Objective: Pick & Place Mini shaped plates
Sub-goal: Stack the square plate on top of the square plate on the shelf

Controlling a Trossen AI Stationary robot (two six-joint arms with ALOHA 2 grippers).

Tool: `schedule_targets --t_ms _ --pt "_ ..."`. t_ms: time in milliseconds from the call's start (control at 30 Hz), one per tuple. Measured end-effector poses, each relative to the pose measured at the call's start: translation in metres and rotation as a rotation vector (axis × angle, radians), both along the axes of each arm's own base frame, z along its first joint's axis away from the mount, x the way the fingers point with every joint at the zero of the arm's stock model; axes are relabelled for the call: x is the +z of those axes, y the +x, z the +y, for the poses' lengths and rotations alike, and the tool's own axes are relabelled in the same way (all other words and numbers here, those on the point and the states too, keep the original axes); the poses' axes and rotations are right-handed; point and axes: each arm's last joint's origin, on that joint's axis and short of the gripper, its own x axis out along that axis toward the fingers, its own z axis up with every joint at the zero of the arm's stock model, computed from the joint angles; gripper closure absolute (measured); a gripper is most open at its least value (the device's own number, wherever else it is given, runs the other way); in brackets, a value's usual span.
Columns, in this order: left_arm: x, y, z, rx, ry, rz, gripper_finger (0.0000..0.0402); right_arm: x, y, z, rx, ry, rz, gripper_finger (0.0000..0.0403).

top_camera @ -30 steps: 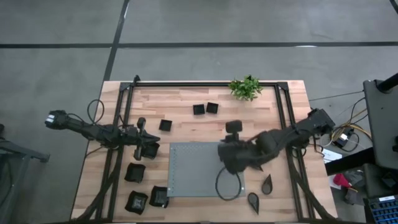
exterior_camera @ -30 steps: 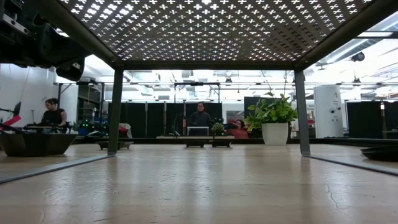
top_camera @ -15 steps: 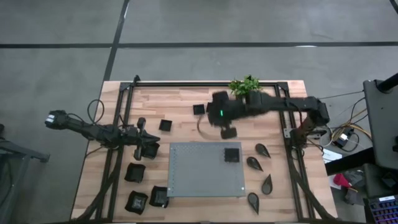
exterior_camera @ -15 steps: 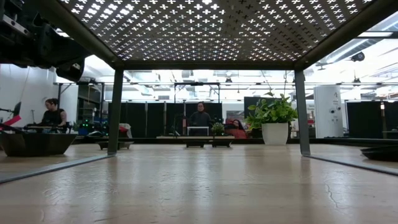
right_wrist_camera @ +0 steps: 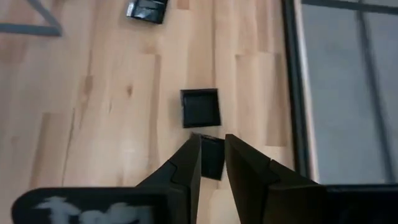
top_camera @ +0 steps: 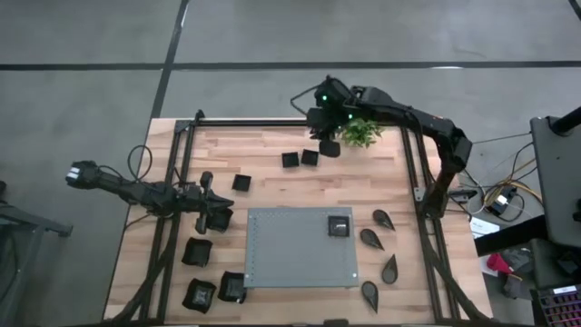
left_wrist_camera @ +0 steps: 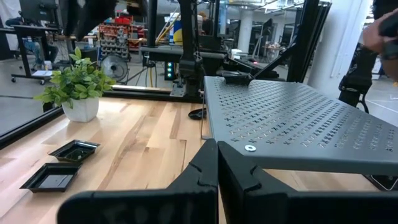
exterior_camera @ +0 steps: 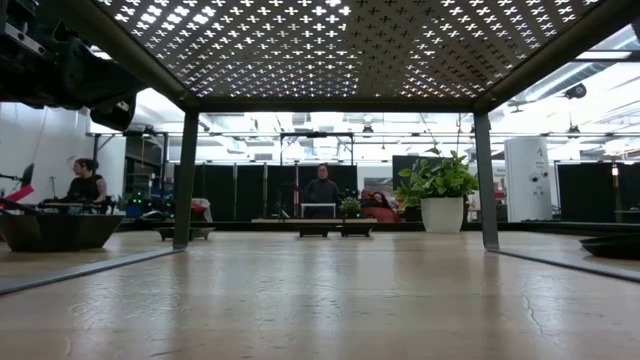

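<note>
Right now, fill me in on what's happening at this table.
The robot is sorting mini shaped plates onto the raised grey stand. One small square plate sits on the stand. The right gripper hovers at the table's far edge beside the plant, over two small square plates, its fingers slightly apart and empty. The left gripper rests near the stand's left edge, shut and empty. Four teardrop plates lie right of the stand, larger plates to its left.
</note>
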Motion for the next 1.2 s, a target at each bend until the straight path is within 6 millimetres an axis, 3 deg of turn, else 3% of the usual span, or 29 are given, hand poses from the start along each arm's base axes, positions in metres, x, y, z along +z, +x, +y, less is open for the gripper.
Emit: schedule_targets --t_ms 100,200,300,567,800,1200 --pt "0.0 0.0 0.0 0.0 0.0 0.0 0.0401 -0.005 -0.003 -0.019 -0.018 0.083 -0.047 0.034" --pt "0.0 0.0 0.0 0.0 0.0 0.0 0.0401 -0.016 -0.005 -0.033 -0.151 0.168 -0.02 0.0345" --pt "0.0 0.0 0.0 0.0 0.0 0.001 0.0401 -0.026 -0.008 -0.039 -0.23 0.235 0.042 0.0347" --pt "0.0 0.0 0.0 0.0 0.0 0.001 0.0401 -0.035 -0.009 -0.029 -0.008 0.149 0.139 0.0352" --pt "0.0 0.0 0.0 0.0 0.0 0.001 0.0401 -0.039 -0.007 -0.024 -0.007 0.111 0.181 0.0346" --pt "0.0 0.0 0.0 0.0 0.0 0.001 0.0401 -0.068 0.009 -0.012 -0.07 0.059 0.159 0.026"
